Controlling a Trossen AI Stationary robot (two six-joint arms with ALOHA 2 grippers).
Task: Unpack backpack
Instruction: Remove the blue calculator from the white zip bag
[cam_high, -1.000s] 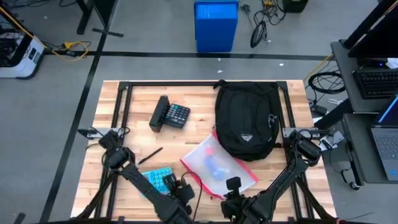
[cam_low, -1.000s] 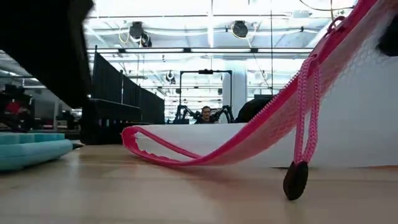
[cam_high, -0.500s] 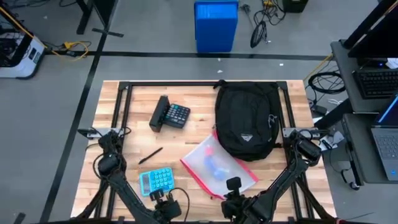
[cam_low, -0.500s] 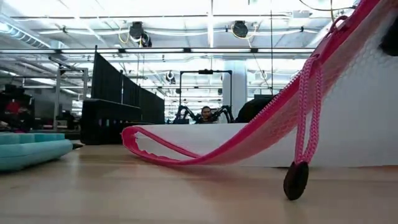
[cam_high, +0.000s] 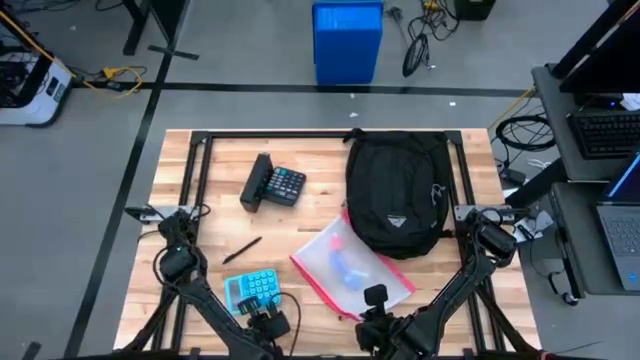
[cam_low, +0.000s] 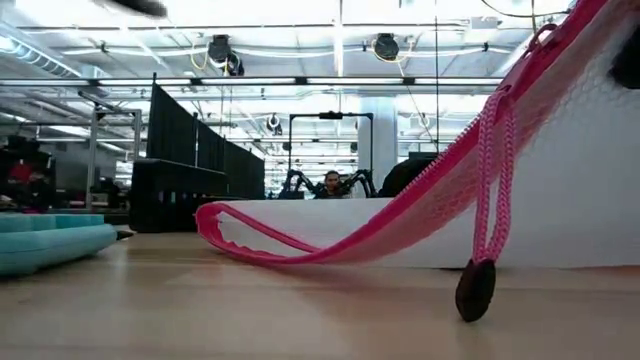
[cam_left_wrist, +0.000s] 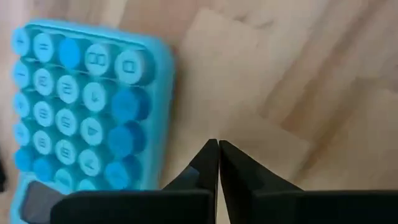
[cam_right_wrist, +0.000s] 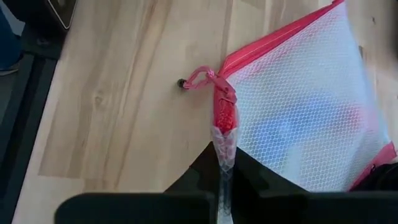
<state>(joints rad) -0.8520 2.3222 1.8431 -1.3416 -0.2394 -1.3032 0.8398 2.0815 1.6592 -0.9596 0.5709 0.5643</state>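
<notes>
The large black fabric backpack (cam_high: 396, 194), rounded and oval with a small white triangular logo patch, lies flat toward the far right of the wooden table (cam_high: 220, 150). It looks soft and slumped, likely light now, so it should fold rather than hold shape when lifted; the top handle or a strap by the buckles seems the safest place to take hold, since smooth fabric would slip between the fingers.

Just in front of the backpack, touching its near edge, lies a translucent mesh pouch with a pink zipper edge (cam_high: 350, 266). The right gripper (cam_right_wrist: 222, 163) is pinched tight on that pouch's corner by the zipper, at the table's near edge in front of the backpack.

To the left of the backpack sits a black calculator (cam_high: 275, 184); nearer and left of the pouch lie a thin black pen (cam_high: 242, 250) and a turquoise keypad with round keys (cam_high: 252, 290). The left gripper (cam_left_wrist: 217, 160) hangs just beside the keypad — its fingers pressed together, holding nothing.
</notes>
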